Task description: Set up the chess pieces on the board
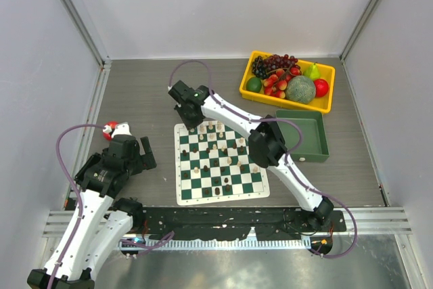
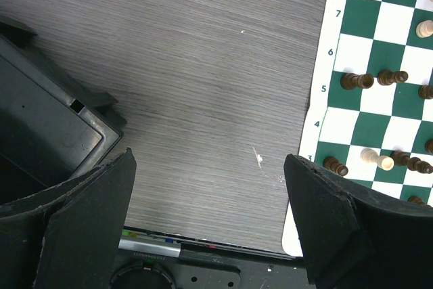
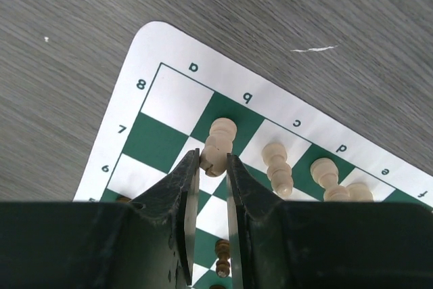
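Right wrist view: the right pincer [image 3: 213, 160], nearly closed, grips a cream piece [image 3: 218, 141] at the far-left corner of the board [image 3: 169, 49], which lies mid-bench. If the jaws open unevenly, the piece may topple onto its close neighbour [image 3: 277, 164]. The left pincer [image 2: 210, 160] hangs wide open and empty beside the board.

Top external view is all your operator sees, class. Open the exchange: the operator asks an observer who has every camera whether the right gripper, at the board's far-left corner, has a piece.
Observer: Yes. The right gripper is shut on a cream piece over the b-file.
Operator: Which corner is that?
Observer: The board is printed a and 8 there.
Operator: And the left gripper?
Observer: The left gripper is wide open above the table, holding nothing.
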